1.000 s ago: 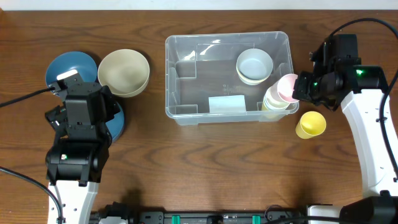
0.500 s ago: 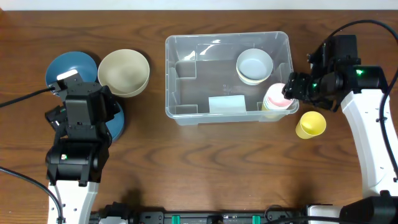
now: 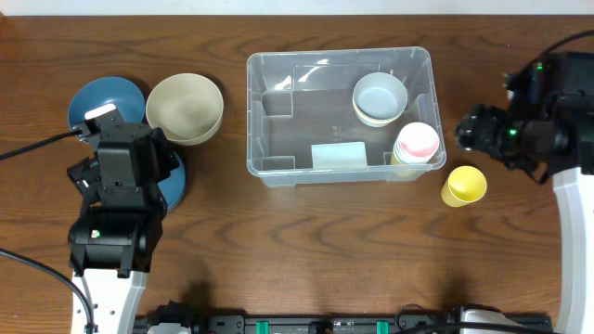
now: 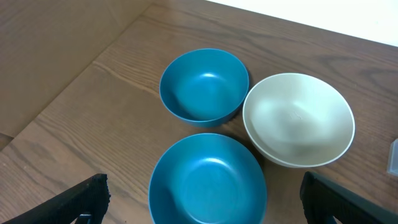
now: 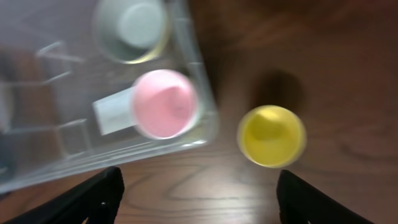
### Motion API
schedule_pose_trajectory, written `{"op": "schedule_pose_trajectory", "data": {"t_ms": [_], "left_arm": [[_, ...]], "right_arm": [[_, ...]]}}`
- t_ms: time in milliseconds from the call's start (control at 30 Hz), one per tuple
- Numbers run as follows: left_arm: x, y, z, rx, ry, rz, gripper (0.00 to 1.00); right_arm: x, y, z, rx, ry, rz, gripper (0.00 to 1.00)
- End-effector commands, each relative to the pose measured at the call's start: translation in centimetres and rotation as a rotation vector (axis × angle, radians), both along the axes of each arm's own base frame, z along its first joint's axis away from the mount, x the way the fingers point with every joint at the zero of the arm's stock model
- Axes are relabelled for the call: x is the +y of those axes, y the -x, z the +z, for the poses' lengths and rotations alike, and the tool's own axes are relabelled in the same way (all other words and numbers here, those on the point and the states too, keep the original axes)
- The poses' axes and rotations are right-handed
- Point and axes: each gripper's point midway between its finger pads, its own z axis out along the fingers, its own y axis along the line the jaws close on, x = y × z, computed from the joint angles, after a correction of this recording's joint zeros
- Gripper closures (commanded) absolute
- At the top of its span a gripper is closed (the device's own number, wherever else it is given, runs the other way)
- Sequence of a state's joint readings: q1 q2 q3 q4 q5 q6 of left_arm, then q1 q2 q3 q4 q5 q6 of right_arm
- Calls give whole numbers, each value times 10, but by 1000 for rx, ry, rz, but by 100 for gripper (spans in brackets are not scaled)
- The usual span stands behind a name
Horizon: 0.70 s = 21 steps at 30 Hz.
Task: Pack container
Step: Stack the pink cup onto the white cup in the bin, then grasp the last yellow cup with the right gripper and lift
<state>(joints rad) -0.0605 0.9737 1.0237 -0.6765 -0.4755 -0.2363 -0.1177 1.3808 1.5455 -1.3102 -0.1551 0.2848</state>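
The clear container stands at the table's middle. In its right front corner a pink cup tops a stack of cups, and behind that sits a pale bowl. My right gripper hangs open and empty to the right of the container, apart from the pink cup. Its wrist view is blurred and shows the pink cup inside the container wall, with a yellow cup on the table outside. My left gripper is open above a blue bowl, holding nothing.
Left of the container are a second blue bowl and a cream bowl. The yellow cup stands upright by the container's right front corner. A pale label is on the container's floor.
My right gripper has opened and let go of the pink cup, which now rests on the stack in the container. That arm has drawn back to the right. The left arm has not moved.
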Motion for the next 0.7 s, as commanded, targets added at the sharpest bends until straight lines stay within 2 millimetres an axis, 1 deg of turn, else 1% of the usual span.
{"op": "schedule_pose_trajectory", "data": {"t_ms": [0,167,267,400,600,667], "left_arm": [[4,0,10,-26,-2,22,2],[4,0,10,-26,-3,21,2],[4,0,10,-26,-2,22,2],[4,0,10,-26,-2,22,2],[4,0,10,-26,-2,22,2],[4,0,10,-26,-2,22,2]], "right_arm": [[-28,3,-1,18,31,-99,19],[-58,11,-8,47,47,-225,17],[-68,17,-23,82,52,-275,16],[-69,21,-60,140,31,-304,16],[-61,28,-120,193,-11,-306,18],[-60,30,-134,202,-16,-318,19]]}}
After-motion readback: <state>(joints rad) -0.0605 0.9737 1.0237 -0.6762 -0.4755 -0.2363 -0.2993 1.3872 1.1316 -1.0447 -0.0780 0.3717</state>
